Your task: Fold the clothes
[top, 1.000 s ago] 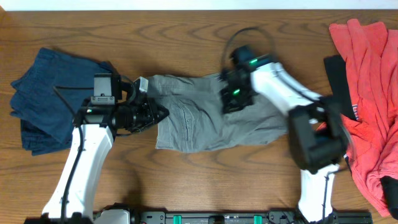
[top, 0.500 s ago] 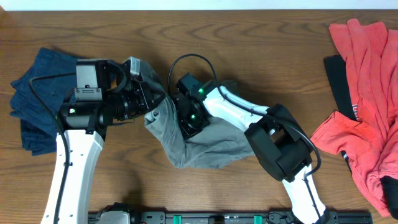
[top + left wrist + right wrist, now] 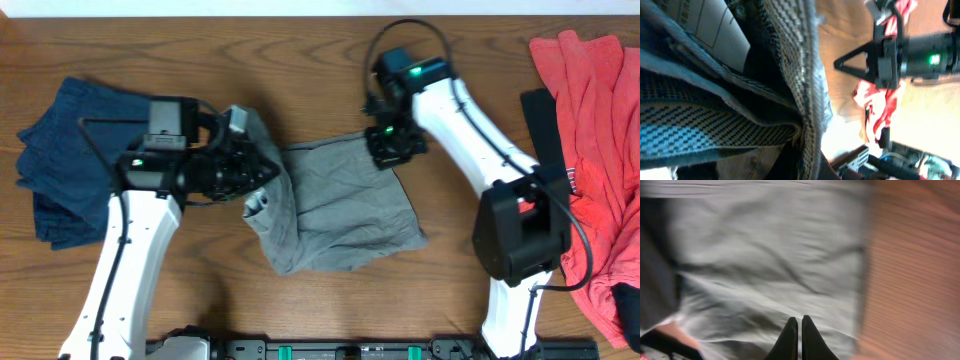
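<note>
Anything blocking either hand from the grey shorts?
Nothing visible. Left hand sits at the grey shorts' bunched left edge, right hand at their upper right corner. Navy shorts and red garment lie off to the sides.

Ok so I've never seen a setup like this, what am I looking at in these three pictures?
Two white robot arms work at a wooden table, folding clothes. The wide picture looks down from above; the other two come from small cameras on each arm's wrist. The left gripper holds up a bunched edge of the grey shorts, which fill its close-up. The right gripper sits closed at the shorts' far corner. Navy shorts lie at the left, red garments and a black piece at the right.
</note>
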